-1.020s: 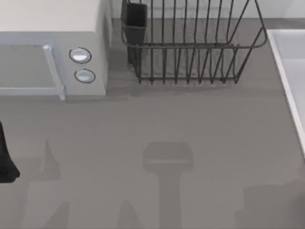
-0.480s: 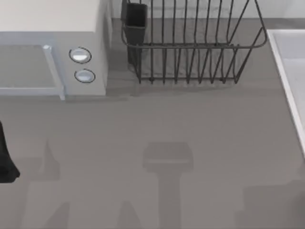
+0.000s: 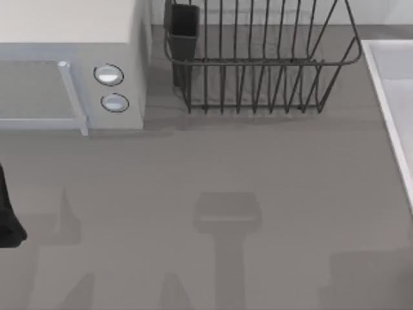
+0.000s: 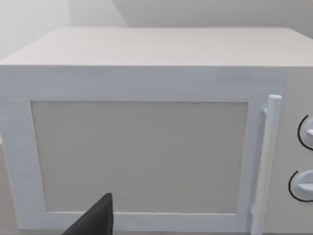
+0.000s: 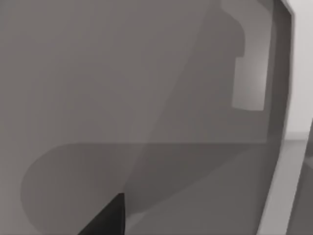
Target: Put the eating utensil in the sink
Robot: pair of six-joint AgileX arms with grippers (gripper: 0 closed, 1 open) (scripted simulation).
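Observation:
The eating utensil is out of view. The sink (image 3: 389, 84) is a pale basin with a straight raised rim, cut off by the table's right edge. My left arm is parked at the table's left edge as a black shape (image 3: 8, 216). In the left wrist view, a dark part of my left gripper (image 4: 95, 220) sits low in front of the white box's door. In the right wrist view, a dark part of my right gripper (image 5: 108, 218) hangs over bare grey table, with a pale raised edge (image 5: 299, 63) beyond it.
A white box with two round knobs (image 3: 108, 75) and a bar handle (image 3: 72, 97) stands at the back left. A black wire rack (image 3: 258, 64) with a dark cup (image 3: 184, 26) in its left corner stands at the back middle. Arm shadows lie across the grey tabletop (image 3: 226, 161).
The shadow at the table's lower right has shifted slightly. The left arm and the objects have not moved.

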